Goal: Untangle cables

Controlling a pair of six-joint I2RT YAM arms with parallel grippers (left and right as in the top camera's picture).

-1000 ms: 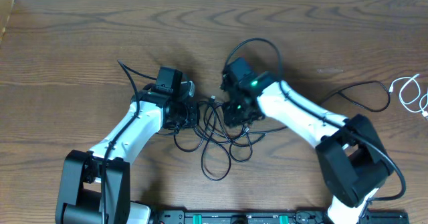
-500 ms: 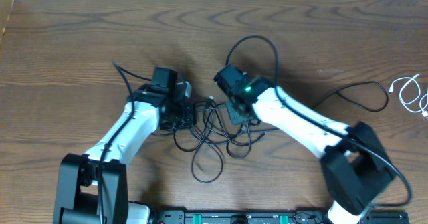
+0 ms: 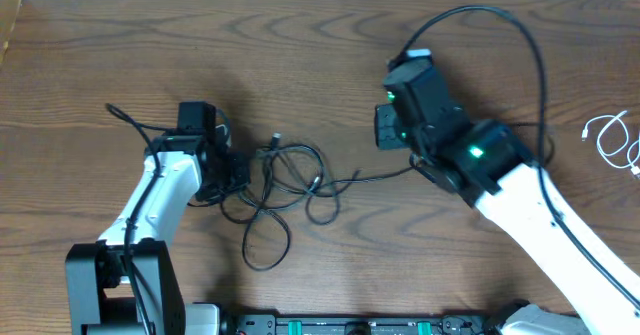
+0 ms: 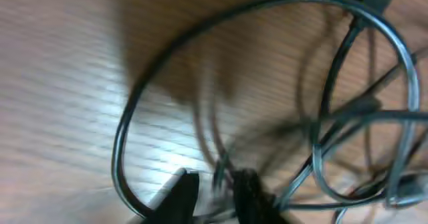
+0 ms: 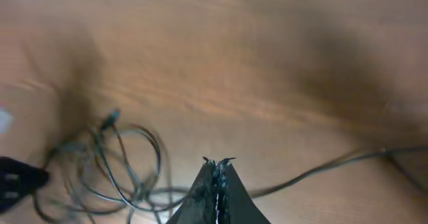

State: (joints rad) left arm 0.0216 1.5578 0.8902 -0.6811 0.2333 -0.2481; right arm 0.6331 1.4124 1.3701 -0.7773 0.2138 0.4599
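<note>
Looping toward the front edge of the tabletop (image 3: 120,35), black cable (image 4: 122,134) sits bunched left of centre. Left gripper (image 4: 215,192) at the bunch, jaws slightly apart, strands in the gap. Right gripper (image 5: 217,162) closed, farther back; can't tell if it pinches a strand. White cable (image 3: 598,127) at right edge.

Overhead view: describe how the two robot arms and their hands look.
Both the left arm and right arm have white tubular links with black joints and thick black wires looping alongside. The left hand and right hand are black; green lights glow on the right arm.
</note>
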